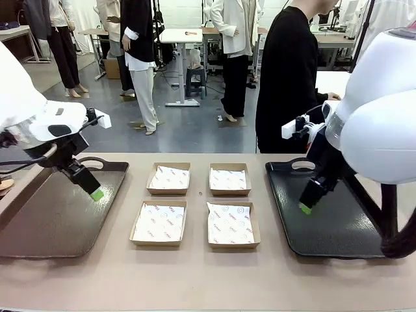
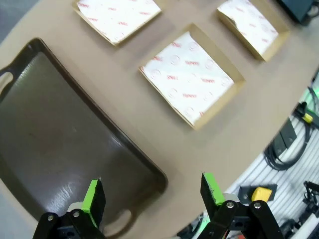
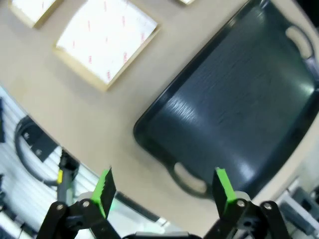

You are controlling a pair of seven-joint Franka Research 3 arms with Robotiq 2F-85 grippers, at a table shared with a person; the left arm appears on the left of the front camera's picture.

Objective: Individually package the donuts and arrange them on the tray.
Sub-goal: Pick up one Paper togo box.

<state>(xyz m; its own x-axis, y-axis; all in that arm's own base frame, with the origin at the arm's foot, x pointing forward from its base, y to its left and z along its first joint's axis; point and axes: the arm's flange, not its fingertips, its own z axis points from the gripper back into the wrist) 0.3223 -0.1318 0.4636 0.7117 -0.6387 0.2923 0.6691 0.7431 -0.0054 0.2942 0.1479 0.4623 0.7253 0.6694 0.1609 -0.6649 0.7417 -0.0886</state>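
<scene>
The left tool (image 2: 153,195) hangs with its jaws spread wide and nothing between the green pads, above the near part of the brown tray (image 1: 52,214). The right tool (image 3: 164,190) is equally wide and empty, above the near end of the black tray (image 1: 331,221). Between the trays, four shallow cardboard boxes (image 1: 168,191) sit two by two, each holding a printed paper liner (image 1: 231,224). Where the donuts are cannot be told from here; a person (image 1: 286,78) stands at the far side of the bench (image 1: 195,279).

The work looks not yet begun. A donut would best be taken lightly across its ring from straight above, so the icing is not crushed, and lowered flat onto the middle of a liner.

Both trays have raised rims and cut-out handles, so a filled box needs lifting over them, not sliding. The gaps between boxes are narrow, which leaves little room for a finger beside a wall. The bench nearer the robot is open, and both tray floors give free space to set things down.
</scene>
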